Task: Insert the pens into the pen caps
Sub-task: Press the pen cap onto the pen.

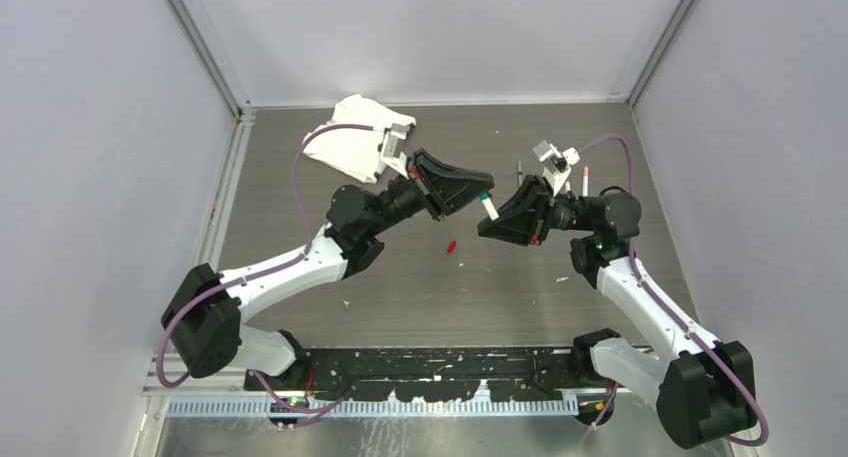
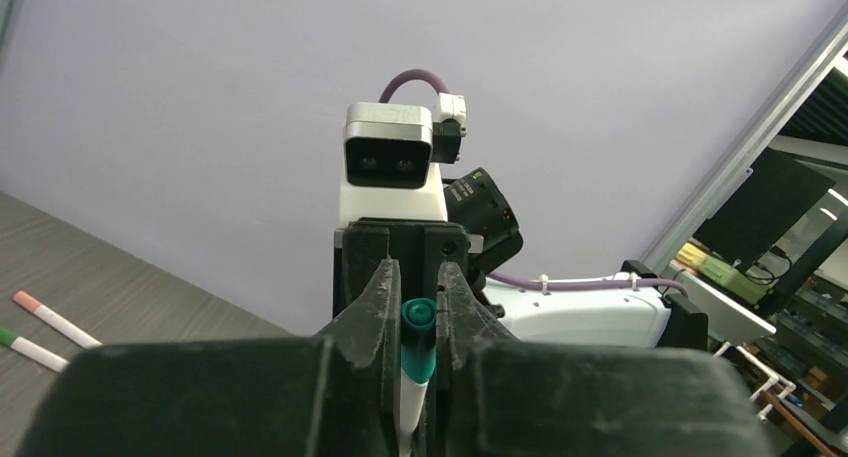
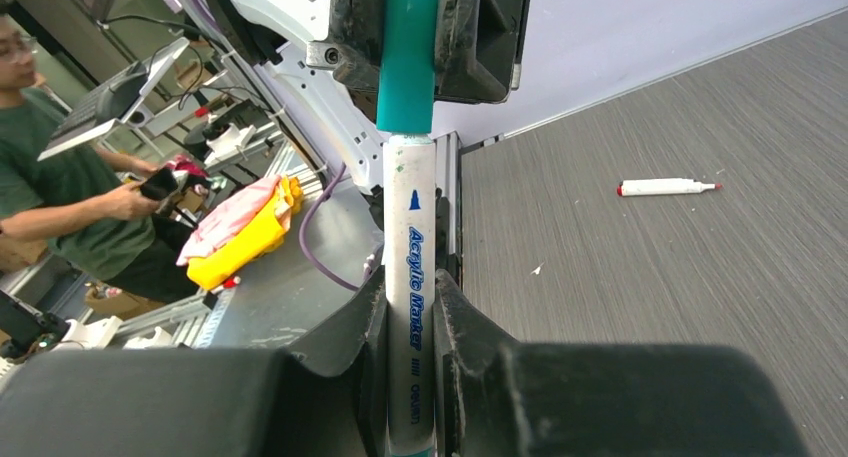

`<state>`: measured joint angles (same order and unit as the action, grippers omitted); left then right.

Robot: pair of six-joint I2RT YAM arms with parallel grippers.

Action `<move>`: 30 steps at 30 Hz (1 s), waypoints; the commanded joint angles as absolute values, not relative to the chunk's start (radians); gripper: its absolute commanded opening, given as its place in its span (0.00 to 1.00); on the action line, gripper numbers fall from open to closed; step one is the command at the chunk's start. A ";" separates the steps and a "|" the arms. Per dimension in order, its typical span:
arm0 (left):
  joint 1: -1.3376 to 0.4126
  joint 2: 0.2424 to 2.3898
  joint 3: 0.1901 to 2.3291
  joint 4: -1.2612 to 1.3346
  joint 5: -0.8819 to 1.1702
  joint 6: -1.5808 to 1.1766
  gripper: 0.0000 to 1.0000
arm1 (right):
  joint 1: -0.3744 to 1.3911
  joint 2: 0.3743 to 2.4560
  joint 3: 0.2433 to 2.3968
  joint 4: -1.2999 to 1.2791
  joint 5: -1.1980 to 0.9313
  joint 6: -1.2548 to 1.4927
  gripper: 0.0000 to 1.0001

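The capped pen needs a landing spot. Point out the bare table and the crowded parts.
Bare: the near strip between the red cap and the arm bases; the left side between the left wall and the left arm. Crowded: mid-table, where the left gripper and right gripper clamp the teal-capped pen; far right, loose pens.

Pens: five. These are one teal-capped pen (image 3: 410, 277), one salmon-ended pen (image 2: 55, 319), one green-ended pen (image 2: 30, 349), one red-tipped pen (image 3: 665, 187) and one dark grey pen (image 1: 519, 167). Caps distinguishable as separate parts: two, namely one teal cap (image 3: 407, 57) and one red cap (image 1: 451, 245). Grippers: two, the left gripper (image 1: 487, 190) and the right gripper (image 1: 490, 223). White cloth (image 1: 350, 137): one. Person (image 3: 60, 187): one.
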<state>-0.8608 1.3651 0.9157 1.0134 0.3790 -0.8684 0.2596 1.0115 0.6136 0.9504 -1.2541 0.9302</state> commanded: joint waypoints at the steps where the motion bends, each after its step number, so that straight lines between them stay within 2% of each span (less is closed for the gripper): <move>1: -0.869 1.361 0.953 1.023 0.414 -0.869 0.01 | 0.256 0.998 0.650 0.958 -1.246 0.914 0.01; 5: -0.893 1.355 0.909 1.015 0.404 -0.852 0.01 | 0.257 0.997 0.656 0.929 -1.243 0.898 0.01; 9: -0.958 1.337 0.845 0.948 0.279 -0.779 0.01 | 0.240 0.996 0.679 0.783 -1.220 0.788 0.01; 13: -1.027 1.330 0.789 0.859 0.118 -0.759 0.01 | 0.229 0.992 0.763 0.369 -1.187 0.482 0.01; 15: -1.052 1.339 0.761 0.860 0.063 -0.771 0.01 | 0.229 0.995 0.836 0.005 -1.142 0.210 0.01; 16: -1.059 1.345 0.750 0.860 0.045 -0.779 0.01 | 0.231 0.999 0.860 -0.082 -1.111 0.144 0.01; 19: -1.080 1.371 0.724 0.901 0.037 -0.788 0.01 | 0.229 1.004 0.860 -0.076 -1.109 0.150 0.01; 30: -1.183 1.660 0.665 1.318 0.121 -0.857 0.01 | 0.207 1.089 0.806 0.284 -1.093 0.382 0.01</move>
<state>-1.0275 1.5265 0.7280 1.3167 -0.1680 -0.7940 0.2199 1.0416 0.7750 -0.0021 -1.2602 0.2775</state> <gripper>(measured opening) 0.105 0.227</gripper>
